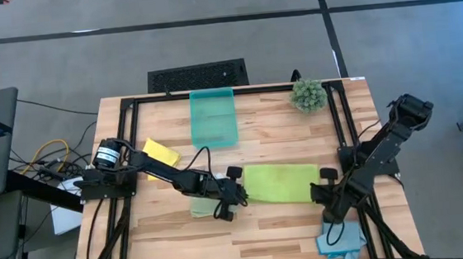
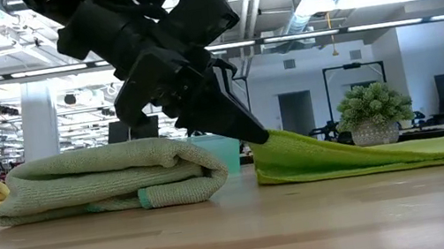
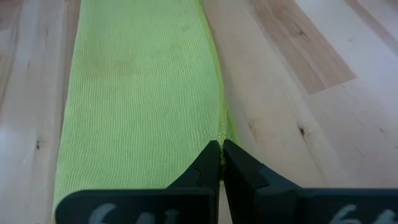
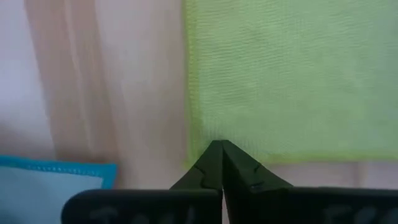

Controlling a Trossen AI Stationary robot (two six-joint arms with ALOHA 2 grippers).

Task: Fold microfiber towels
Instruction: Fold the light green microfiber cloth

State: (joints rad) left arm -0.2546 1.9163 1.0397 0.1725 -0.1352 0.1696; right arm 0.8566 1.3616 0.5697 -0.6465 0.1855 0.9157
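High view shows four towels on the surface [image 1: 289,232] — yellow towel [image 1: 161,152], pale green towel [image 1: 205,206], light blue towel [image 1: 342,240], and lime towel [image 1: 281,183] mid-surface. Left pincer [image 1: 233,197] and right pincer [image 1: 318,190] each pinch a lime corner. One teal bin [image 1: 214,118], one plant [image 1: 307,94] behind.

Light wood plank desk [image 1: 280,225] with black frame rails. Lying on it: lime green towel [image 1: 281,183] spread flat at centre; pale green towel [image 1: 204,206] folded at 8 o'clock, just beside the lime one; yellow towel [image 1: 160,152] at 9 o'clock; light blue towel [image 1: 342,240] at 5 o'clock corner; teal bin [image 1: 214,118] at 12 o'clock; small plant [image 1: 307,94] at 1 o'clock
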